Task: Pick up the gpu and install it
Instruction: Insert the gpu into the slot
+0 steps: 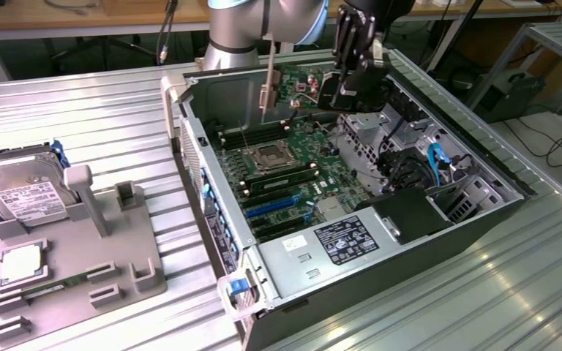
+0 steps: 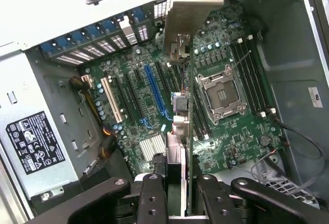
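Observation:
The gpu [image 1: 301,82], a thin green card with a silver end bracket [image 1: 270,86], hangs upright above the far end of the open computer case [image 1: 476,157]. My gripper [image 1: 335,89] is shut on its edge. In the wrist view the gpu [image 2: 188,100] appears edge-on, running from my gripper [image 2: 180,198] down toward the motherboard [image 2: 236,131]. The card hangs over the area between the CPU socket [image 2: 221,93] and the blue expansion slot [image 2: 154,93], clear of the board. The fan side of the card is partly hidden.
The case lies on its side on a ribbed metal table [image 1: 96,124]. A power supply [image 1: 345,245] fills its near end, with cables and drive bays [image 1: 437,175] on the exterior view's right. A hard drive [image 1: 23,194] and a grey fixture [image 1: 115,248] sit at the exterior view's left.

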Robot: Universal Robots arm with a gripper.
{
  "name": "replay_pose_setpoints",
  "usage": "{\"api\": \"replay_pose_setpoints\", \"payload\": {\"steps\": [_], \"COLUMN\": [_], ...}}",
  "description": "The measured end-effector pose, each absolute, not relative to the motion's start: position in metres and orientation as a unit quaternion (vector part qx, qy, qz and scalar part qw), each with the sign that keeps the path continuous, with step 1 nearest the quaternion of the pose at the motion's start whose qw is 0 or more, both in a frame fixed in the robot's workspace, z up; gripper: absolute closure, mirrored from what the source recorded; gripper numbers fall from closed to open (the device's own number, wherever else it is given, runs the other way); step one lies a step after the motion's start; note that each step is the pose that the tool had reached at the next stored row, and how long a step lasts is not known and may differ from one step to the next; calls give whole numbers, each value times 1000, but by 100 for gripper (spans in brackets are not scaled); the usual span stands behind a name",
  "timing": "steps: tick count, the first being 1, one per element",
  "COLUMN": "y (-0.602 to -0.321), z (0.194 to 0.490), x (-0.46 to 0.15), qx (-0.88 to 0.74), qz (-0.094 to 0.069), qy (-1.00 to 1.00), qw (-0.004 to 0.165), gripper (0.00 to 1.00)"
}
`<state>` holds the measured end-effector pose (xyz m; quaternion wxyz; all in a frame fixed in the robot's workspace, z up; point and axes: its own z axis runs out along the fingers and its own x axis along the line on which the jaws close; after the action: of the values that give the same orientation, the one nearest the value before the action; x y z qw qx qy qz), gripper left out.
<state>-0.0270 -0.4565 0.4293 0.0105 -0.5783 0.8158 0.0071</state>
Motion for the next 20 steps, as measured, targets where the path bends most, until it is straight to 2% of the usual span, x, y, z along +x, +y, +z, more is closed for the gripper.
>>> {"api": "replay_pose_setpoints", "payload": {"steps": [20], "y": [-459], "z": [429], "x": [-27], "qx": [-664], "qz": [8], "qy": [748], "qw": [10], "gripper": [72]}}
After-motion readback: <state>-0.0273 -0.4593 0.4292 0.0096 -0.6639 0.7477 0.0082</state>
